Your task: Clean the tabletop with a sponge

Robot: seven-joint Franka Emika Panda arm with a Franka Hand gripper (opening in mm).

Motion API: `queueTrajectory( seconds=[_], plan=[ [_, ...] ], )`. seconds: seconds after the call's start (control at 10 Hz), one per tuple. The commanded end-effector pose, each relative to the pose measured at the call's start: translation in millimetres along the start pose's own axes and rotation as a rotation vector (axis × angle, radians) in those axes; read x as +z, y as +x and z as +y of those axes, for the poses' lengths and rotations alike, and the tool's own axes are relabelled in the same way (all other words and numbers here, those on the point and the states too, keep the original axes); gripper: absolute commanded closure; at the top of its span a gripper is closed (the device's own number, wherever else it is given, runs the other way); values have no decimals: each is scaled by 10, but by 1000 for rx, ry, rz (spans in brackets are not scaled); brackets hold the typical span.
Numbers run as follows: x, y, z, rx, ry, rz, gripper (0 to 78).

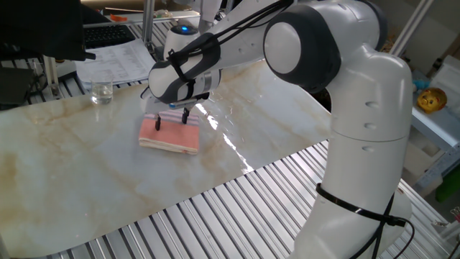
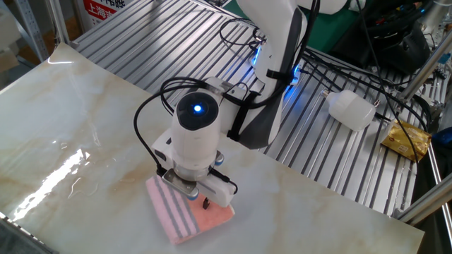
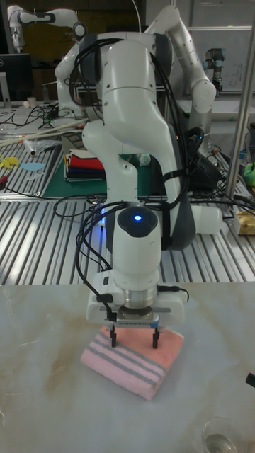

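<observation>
Salmon-pink sponge (image 3: 134,359) looks soft and light; the gripper (image 3: 134,340) hovers with fingers spread wide, holding nothing, and should pinch its middle fold.
</observation>
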State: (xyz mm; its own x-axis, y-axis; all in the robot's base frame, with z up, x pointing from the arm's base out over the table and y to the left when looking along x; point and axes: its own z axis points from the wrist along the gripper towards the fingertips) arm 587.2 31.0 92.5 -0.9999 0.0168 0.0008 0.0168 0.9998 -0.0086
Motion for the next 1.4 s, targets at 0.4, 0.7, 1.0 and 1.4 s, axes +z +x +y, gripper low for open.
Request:
queueTrajectory(
  seconds=[0.4,0.7,1.0,1.4],
  plan=[
    [116,-11,4,1,5,-4,2],
    [261,-3,4,0,15,-2,2],
    [302,0,2,-3,11,0,2],
    [325,4,2,-1,12,-1,2]
  ],
)
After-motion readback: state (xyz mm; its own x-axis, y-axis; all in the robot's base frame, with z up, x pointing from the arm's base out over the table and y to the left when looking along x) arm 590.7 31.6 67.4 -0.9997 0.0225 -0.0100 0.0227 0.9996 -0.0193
